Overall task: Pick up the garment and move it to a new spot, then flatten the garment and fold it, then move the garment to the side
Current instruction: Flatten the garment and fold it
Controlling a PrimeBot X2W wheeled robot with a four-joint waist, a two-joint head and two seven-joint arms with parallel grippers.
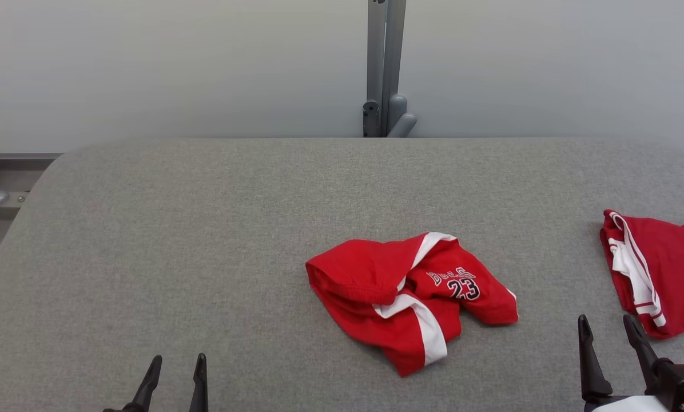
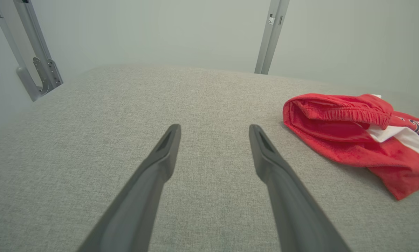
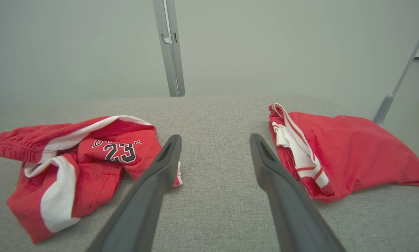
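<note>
Red soft cloth shorts [image 1: 405,303] with white stripes and the number 23 lie in a bunched heap near the middle of the grey cloth-covered table [image 1: 205,229], a bit closer to its near edge. They are all scrunched up, so I think no part of the job is done yet, and picking them up comes first.

A second red and white garment [image 1: 662,269] lies flatter at the right edge, maybe put there to be out of the way. That makes two red garments.

There are two grippers. The left gripper [image 1: 179,357] hangs over the near edge toward the left corner. The right gripper [image 1: 605,318] is by the near right corner, just beside the second garment. Each has its two dark fingers spread wide with nothing between them, ready to grab, I think.

One grey metal post [image 1: 385,57] stands behind the far edge.
</note>
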